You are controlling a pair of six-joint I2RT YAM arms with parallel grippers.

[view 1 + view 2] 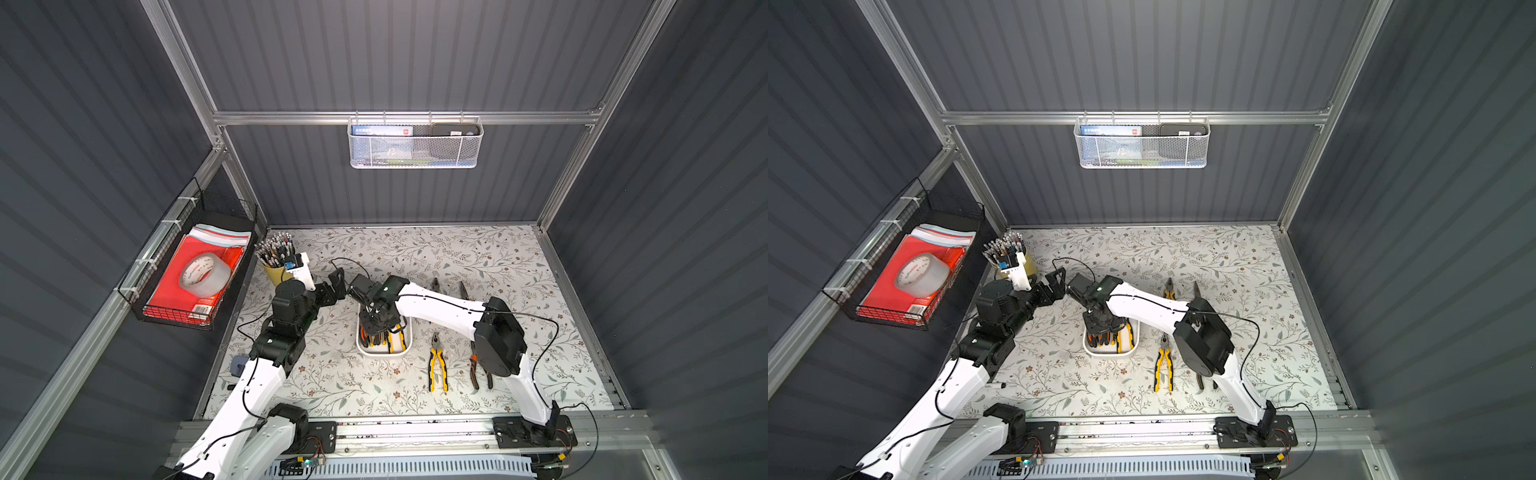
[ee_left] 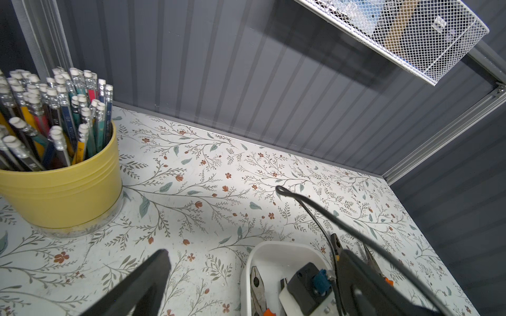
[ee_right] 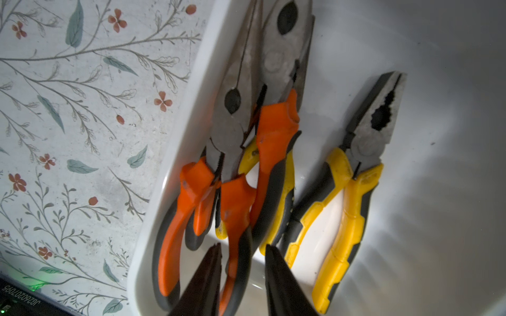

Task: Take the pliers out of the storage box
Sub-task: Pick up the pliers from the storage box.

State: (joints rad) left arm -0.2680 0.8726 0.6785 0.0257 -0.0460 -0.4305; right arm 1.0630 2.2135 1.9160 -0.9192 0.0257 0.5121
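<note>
Perhaps "12" on card (image 1: 390, 152), beyond pliers (image 1: 435, 352)

Yellow pencil cup (image 2: 63, 191) on floral tabletop (image 2: 208, 177), white storage box (image 2: 273, 251) with pliers (image 2: 257, 287) apart

The storage box (image 3: 175, 142) is plain white. The pliers (image 3: 238, 123) in it have dull grey metal heads, and their handles are orange with black or yellow with black. The tabletop (image 1: 478, 257) is whitish with a pattern of grey-green twigs, leaves and small red-brown flowers. The pencil cup (image 2: 63, 191) is yellow.
</note>
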